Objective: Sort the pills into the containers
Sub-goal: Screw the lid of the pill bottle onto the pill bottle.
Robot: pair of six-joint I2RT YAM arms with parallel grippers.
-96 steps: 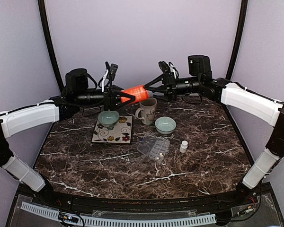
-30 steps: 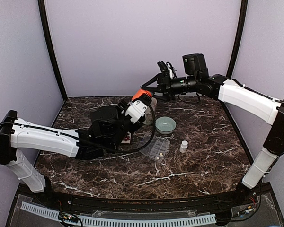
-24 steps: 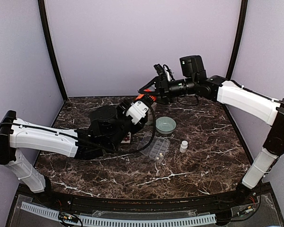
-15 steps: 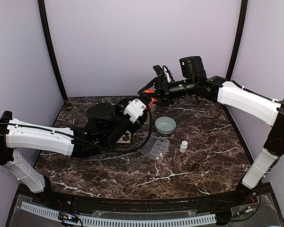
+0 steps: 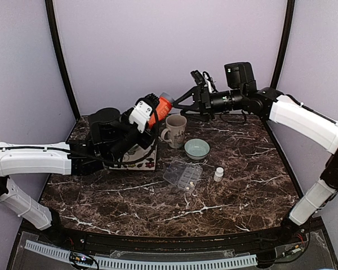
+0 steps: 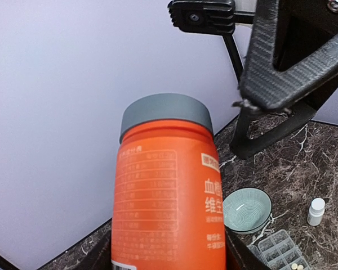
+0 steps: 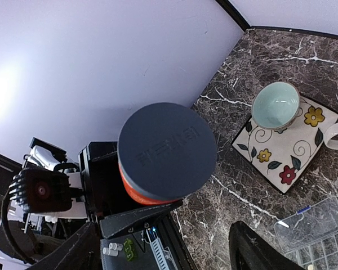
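Pills [image 5: 187, 181] lie in the near compartments of the clear box [image 5: 183, 174], which rests with its lid folded open on the table [image 5: 101, 197], well apart from both grippers. The left gripper [image 5: 153, 112] is clamped on the body of an orange bottle [image 5: 161, 105], which is held aloft and tilted. Its grey cap [image 5: 167, 96] is turned toward the right gripper [image 5: 177, 102], whose jaws are spread wide to either side of the cap; a gap beside the cap is seen from the left wrist. The cap's flat top, with raised lettering, is shown only by the right wrist view. So is a green bowl [image 7: 276, 105] on a floral tile [image 7: 287, 163], hidden behind the left arm from above. The bottle's white printed label is shown only by the left wrist view, with a second bowl [image 6: 247, 209] and a white vial [image 6: 316, 211] below it. A mug [image 5: 174, 131] is seen whole only from above, behind the second bowl. Two pills can be made out, as tiny pale round dots close together; more cannot be told.
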